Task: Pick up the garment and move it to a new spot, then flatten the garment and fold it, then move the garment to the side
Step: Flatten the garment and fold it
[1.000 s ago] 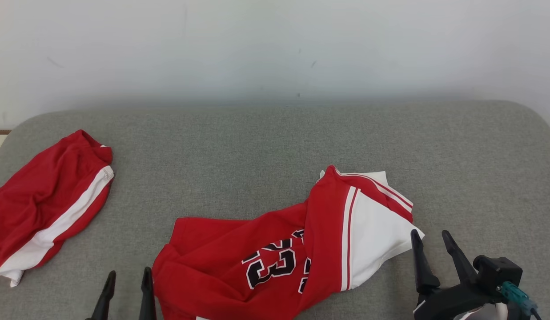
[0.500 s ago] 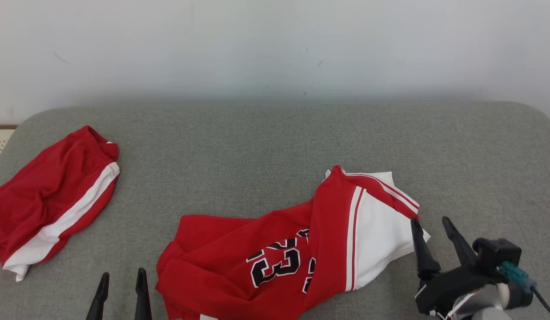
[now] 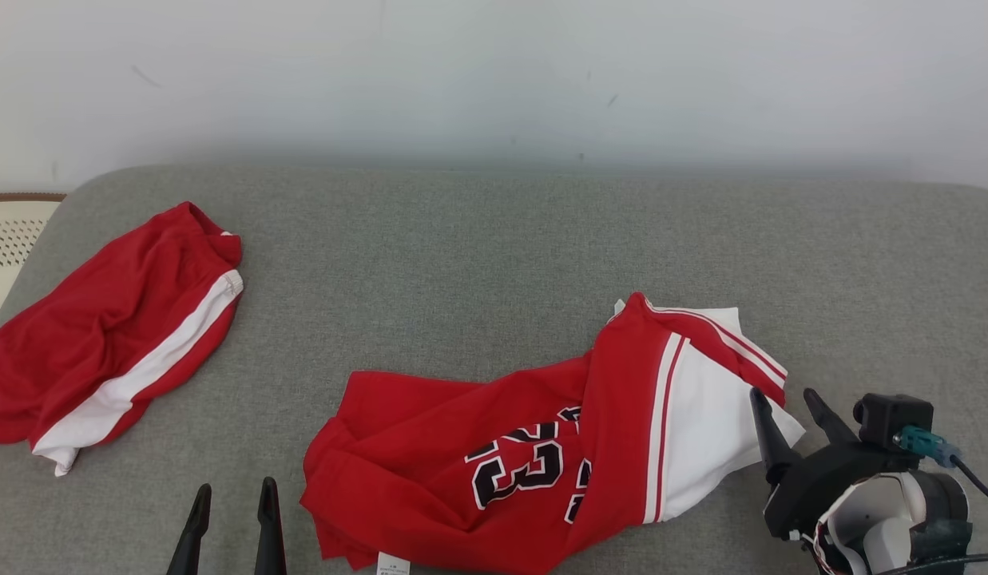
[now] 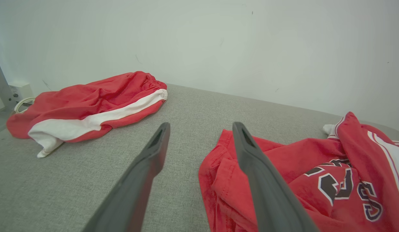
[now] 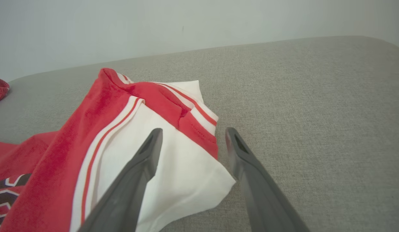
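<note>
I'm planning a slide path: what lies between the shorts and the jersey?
Bare grey cushion, seen in the head view between the shorts and the jersey; the left wrist view shows the same.

Soft matt cloth jersey [image 3: 541, 447] — on coarse woven grey upholstery [image 3: 494, 255].

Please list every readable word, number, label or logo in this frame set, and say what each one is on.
"23": black numerals edged in white, on the crumpled red jersey.
More black figures beside it run under a fold and cannot be read whole.
The white tag at the jersey's near hem carries print too small to read.
The red shorts show no text.
</note>
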{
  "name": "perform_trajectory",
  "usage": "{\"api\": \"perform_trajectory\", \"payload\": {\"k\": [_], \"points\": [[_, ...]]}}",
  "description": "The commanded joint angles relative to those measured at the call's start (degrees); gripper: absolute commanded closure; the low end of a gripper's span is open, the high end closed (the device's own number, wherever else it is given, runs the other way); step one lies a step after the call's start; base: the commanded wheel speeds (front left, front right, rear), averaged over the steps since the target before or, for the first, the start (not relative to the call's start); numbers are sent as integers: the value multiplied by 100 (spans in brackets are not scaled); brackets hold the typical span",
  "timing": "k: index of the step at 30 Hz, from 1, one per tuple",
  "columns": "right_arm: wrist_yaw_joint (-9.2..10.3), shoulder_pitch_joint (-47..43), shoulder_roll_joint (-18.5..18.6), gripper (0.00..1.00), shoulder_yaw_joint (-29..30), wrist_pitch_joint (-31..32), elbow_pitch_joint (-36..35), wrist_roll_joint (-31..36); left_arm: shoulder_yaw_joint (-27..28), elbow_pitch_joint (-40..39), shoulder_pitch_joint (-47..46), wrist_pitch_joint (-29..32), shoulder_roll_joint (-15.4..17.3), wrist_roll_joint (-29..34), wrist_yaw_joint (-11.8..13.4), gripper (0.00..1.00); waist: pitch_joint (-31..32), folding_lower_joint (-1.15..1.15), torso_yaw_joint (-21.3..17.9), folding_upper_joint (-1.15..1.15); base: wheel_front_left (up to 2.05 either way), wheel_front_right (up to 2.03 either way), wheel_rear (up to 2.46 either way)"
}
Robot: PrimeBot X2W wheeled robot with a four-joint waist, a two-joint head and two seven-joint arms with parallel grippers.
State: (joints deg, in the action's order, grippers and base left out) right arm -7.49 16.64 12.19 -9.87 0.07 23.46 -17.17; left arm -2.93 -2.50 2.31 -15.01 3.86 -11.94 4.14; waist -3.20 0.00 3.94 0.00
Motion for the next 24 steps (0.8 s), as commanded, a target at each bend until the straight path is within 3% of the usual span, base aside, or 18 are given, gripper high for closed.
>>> {"api": "perform_trajectory", "payload": {"k": [1,12,13,14,15,24], "points": [[0,-87,43,0,16,36,63,-52,34,-4,-1,-24,-10,34,-12,0,-23,0,5,0,0,0,0],[0,-110,42,0,-38,152,466,-261,106,45,-83,-25,-54,89,-112,0,-148,0,-49,0,0,0,0],[0,-79,35,61,-61,128,490,-303,115,49,-89,-25,-57,95,-125,0,-150,0,-50,0,0,0,0],[0,-51,33,76,-89,103,520,-324,119,61,-92,-25,-60,98,-139,0,-149,0,-52,0,0,0,0],[0,-26,39,100,-116,82,547,-342,126,70,-94,-25,-62,106,-143,0,-151,0,-54,0,0,0,0],[0,21,154,100,-392,-164,631,-574,179,161,-28,-25,-79,130,-172,0,-64,0,-150,0,0,0,0]]}}
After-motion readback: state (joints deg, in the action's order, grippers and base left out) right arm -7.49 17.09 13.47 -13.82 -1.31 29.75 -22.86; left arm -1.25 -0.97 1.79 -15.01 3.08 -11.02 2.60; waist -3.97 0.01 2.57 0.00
